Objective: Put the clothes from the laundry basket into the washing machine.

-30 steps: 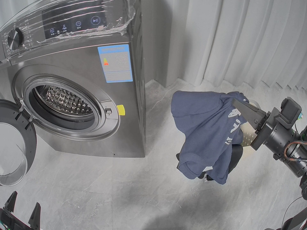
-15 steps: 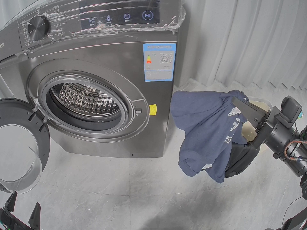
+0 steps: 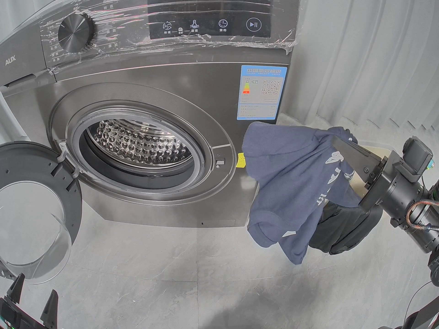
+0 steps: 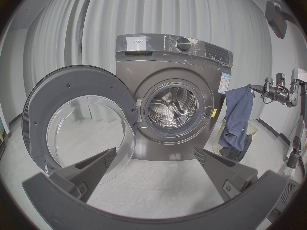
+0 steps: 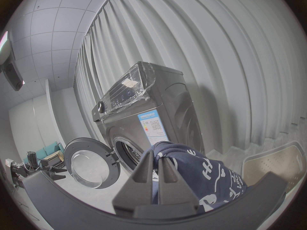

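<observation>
A navy blue shirt [image 3: 292,179] with white print hangs from my right gripper [image 3: 340,141], which is shut on its upper edge, to the right of the washing machine [image 3: 151,97]. The same shirt [image 5: 198,173] drapes over the shut gripper [image 5: 155,158] in the right wrist view, and it [image 4: 236,115] hangs in the air in the left wrist view. A dark garment [image 3: 345,227] dangles below the shirt. The machine's drum [image 3: 137,145] is exposed, its round door [image 3: 32,206] swung out to the left. My left gripper [image 4: 153,157] is open and low, facing the drum. The laundry basket [image 3: 375,154] sits behind the shirt.
Pale curtains [image 3: 366,46] hang behind the machine and along the right. The floor [image 3: 173,275] in front of the machine is bare grey tile. The open door [image 4: 80,118] stands close to my left gripper.
The whole head view has shifted, so the machine now sits further right and closer to the shirt. The shirt stays held in my right gripper, and more of the dark garment shows below it.
</observation>
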